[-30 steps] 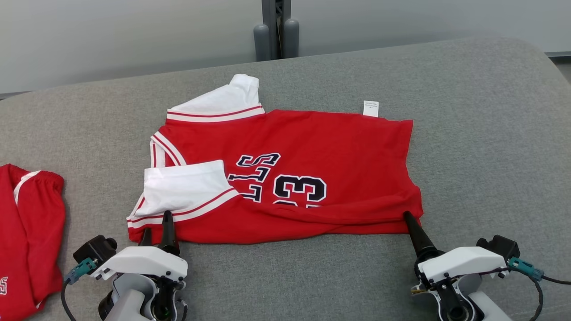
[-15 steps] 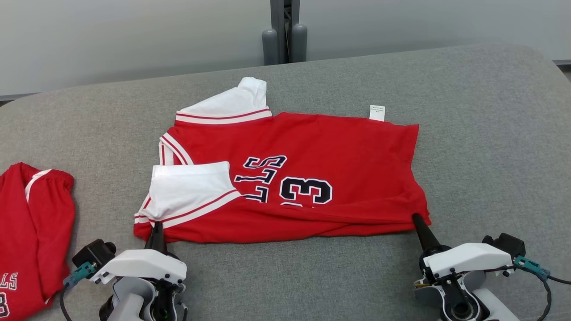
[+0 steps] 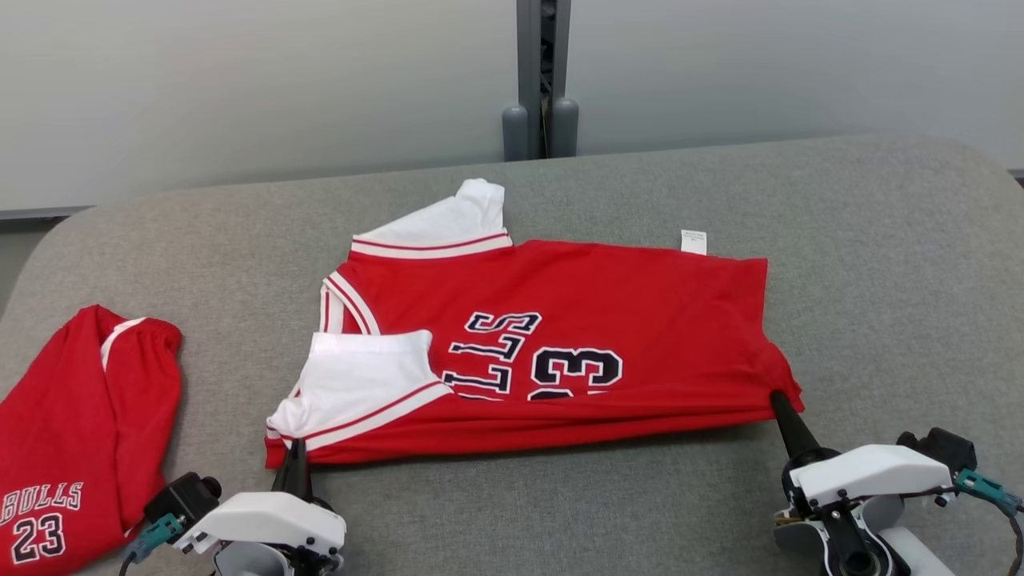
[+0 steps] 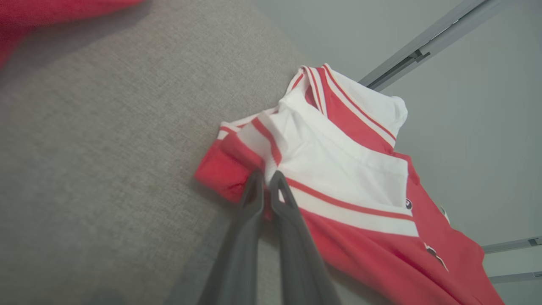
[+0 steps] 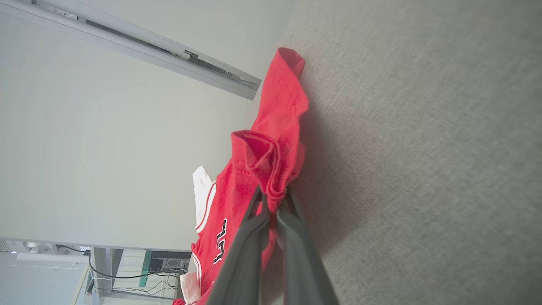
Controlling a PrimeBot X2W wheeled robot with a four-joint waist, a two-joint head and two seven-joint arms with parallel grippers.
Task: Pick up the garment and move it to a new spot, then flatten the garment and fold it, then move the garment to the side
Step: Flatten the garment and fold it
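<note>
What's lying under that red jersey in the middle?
Grey upholstered surface shows all round the red jersey, so it lies on that. Its near corners are pinched by the left gripper and right gripper. Anything beneath the middle is covered.

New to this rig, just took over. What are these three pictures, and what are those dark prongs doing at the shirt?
The wide picture comes from the robot's head camera, looking down at a grey padded surface. The other two come from cameras on its wrists, looking along each gripper's two dark fingers. On the surface lies a red basketball jersey with white sleeves, folded lengthwise. The left gripper is shut on its near corner by the sleeve; the right gripper is shut on its near hem corner. A second red garment lies apart at the left.
</note>
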